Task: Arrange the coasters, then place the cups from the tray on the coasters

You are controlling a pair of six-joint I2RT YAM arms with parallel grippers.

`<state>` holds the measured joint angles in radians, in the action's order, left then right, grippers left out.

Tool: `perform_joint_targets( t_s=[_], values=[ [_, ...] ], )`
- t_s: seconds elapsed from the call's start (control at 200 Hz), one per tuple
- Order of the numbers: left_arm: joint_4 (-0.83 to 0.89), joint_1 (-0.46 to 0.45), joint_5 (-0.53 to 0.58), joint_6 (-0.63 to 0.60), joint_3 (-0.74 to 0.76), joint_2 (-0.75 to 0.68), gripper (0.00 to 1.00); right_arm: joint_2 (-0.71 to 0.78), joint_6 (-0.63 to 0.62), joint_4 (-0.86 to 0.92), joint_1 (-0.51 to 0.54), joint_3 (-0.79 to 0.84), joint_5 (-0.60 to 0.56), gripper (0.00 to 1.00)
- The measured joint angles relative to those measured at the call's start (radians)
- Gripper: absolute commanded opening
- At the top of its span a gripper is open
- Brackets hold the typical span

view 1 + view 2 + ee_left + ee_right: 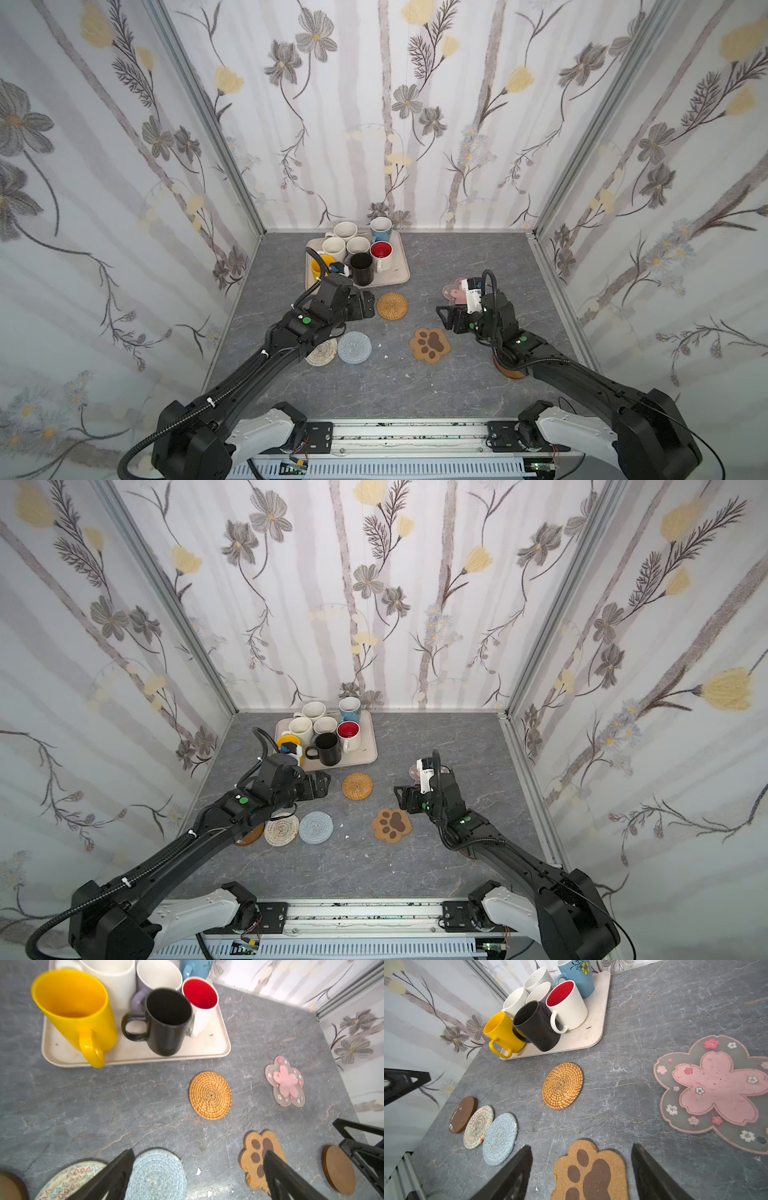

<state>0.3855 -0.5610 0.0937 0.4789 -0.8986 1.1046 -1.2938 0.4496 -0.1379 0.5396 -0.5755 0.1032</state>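
Seven cups (536, 1024) stand upright, bunched on the cream tray (397, 270); the rattan coaster (392, 306) lies flat near its front edge, brown disc (463, 1114), beige woven mat (478, 1126) and blue crochet mat (500, 1138) touch in a row, paw coaster (429, 345), pink blossom coaster (285, 1081) and second brown disc (338, 1169) lie apart.

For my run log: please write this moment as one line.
coasters: seven on table | mugs: all on tray | left pincer: open, empty | right pincer: open, empty
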Motion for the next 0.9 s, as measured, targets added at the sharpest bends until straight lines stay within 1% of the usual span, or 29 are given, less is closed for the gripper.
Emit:
perform_joint_targets(
  t_s=[0.05,0.09,0.2,0.295,0.405,0.575,0.744,0.899],
  values=[
    [-0.002,0.0,0.031,0.007,-0.005,-0.016,1.0,-0.025,-0.006,0.018,0.008,-0.029,-0.02,0.68],
    [-0.007,0.0,0.053,0.018,-0.004,-0.033,1.0,-0.054,-0.011,0.038,0.017,-0.064,-0.046,0.64],
    [-0.05,0.003,0.095,0.039,0.026,-0.082,1.0,-0.132,-0.019,0.068,0.037,-0.139,-0.059,0.55],
    [-0.071,0.005,0.121,0.048,0.061,-0.115,1.0,-0.203,-0.025,0.1,0.044,-0.216,-0.075,0.51],
    [-0.098,0.007,0.145,0.072,0.109,-0.153,1.0,-0.294,-0.032,0.114,0.054,-0.296,-0.085,0.5],
    [-0.143,0.01,0.163,0.1,0.203,-0.241,1.0,-0.454,-0.043,0.164,0.084,-0.41,-0.083,0.46],
    [-0.172,0.013,0.167,0.117,0.264,-0.28,1.0,-0.571,-0.047,0.188,0.092,-0.502,-0.06,0.31],
    [-0.205,0.015,0.166,0.131,0.295,-0.314,1.0,-0.666,-0.047,0.214,0.092,-0.582,-0.018,0.27]
  ],
)
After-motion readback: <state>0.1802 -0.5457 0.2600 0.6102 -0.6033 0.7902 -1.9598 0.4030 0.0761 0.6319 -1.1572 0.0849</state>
